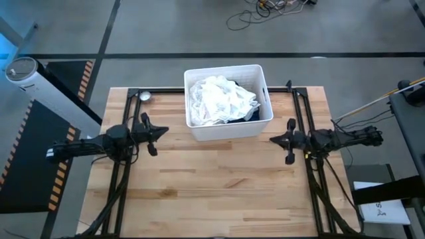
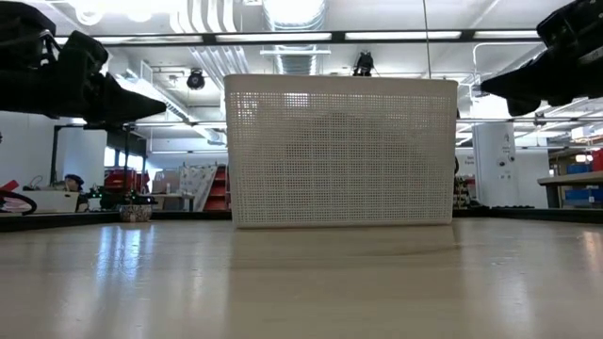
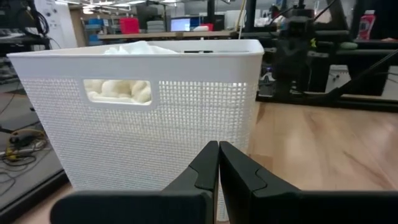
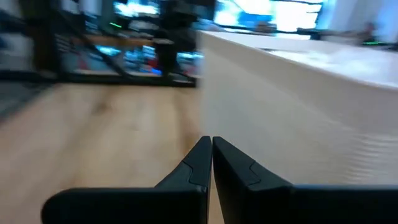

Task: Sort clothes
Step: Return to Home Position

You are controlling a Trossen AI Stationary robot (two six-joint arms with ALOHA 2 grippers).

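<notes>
Overhead first. Clothes (image 1: 219, 99) heaped in the basket (image 1: 260, 70), which sits at the far middle of the worktop (image 1: 219, 186). Big white pieces on top, mounded about rim height; a dark piece (image 1: 253, 114) shows under them at the near right corner. Every garment in view is inside the basket. Left end effector (image 1: 165, 131) just off the basket's near left corner, right end effector (image 1: 272, 139) just off its near right corner. Both are apart from it and carry nothing. Sorting looks not yet begun, arms moving.

Low view. Perforated basket wall fills the middle; contents only a dim shadow through it. Dark arm parts at both upper corners, well above the wood.

Left wrist. Fingers (image 3: 205, 171) pressed together, nothing between them. Basket wall close ahead; white cloth bulges behind the handle slot and peeks over the rim.

Right wrist. Fingers (image 4: 199, 165) together, bare. Basket wall close on one side.

Handling, as a judgement: soft, light, limp fabric, no fragility. Large white pieces will drape and trail, may drag neighbours along. Best hold is a pinch on a raised fold at the top of the heap, lifted high to clear the rim.
</notes>
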